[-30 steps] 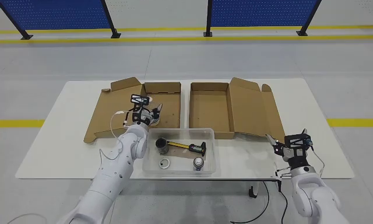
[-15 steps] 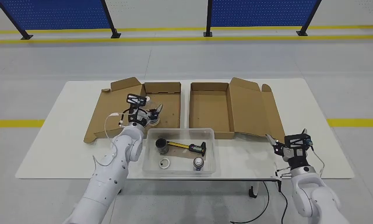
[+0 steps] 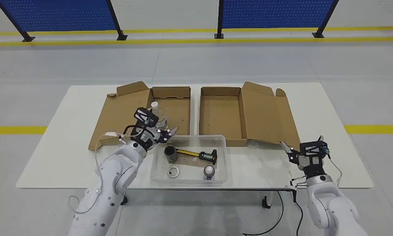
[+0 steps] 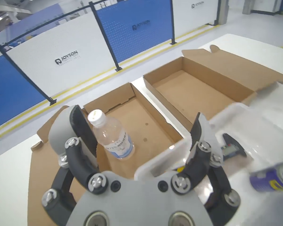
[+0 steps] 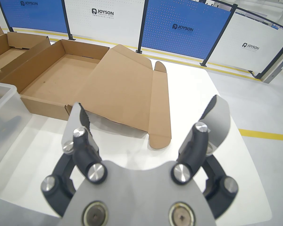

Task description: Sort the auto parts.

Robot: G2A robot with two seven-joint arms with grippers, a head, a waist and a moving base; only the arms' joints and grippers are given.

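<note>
A clear plastic bottle [image 3: 155, 108] [image 4: 113, 139] with a white cap stands in the left cardboard box [image 3: 178, 116] [image 4: 143, 128]. My left gripper [image 3: 166, 133] [image 4: 136, 118] hangs open and empty between that box's near wall and the clear bin [image 3: 221, 151] [image 4: 160, 161]. In the bin are a black cylinder [image 3: 170, 152], a yellow-and-black caliper [image 3: 199, 155] [image 4: 231, 149], a white ring [image 3: 174, 171] and a spray can [image 3: 209, 171] [image 4: 271, 177]. My right gripper [image 3: 305, 151] [image 5: 146, 109] stands open and empty over the table's right front.
The right cardboard box [image 3: 218, 116] [image 5: 61, 76] lies open with nothing in it, its lid flap [image 3: 267, 113] [image 5: 129, 88] spread flat to the right. Bare white table [image 3: 67, 150] lies left of the left box and around my right gripper.
My left gripper has drawn back from over the left box toward the bin, and the bottle now stands uncovered in the box. The right arm has not moved.
</note>
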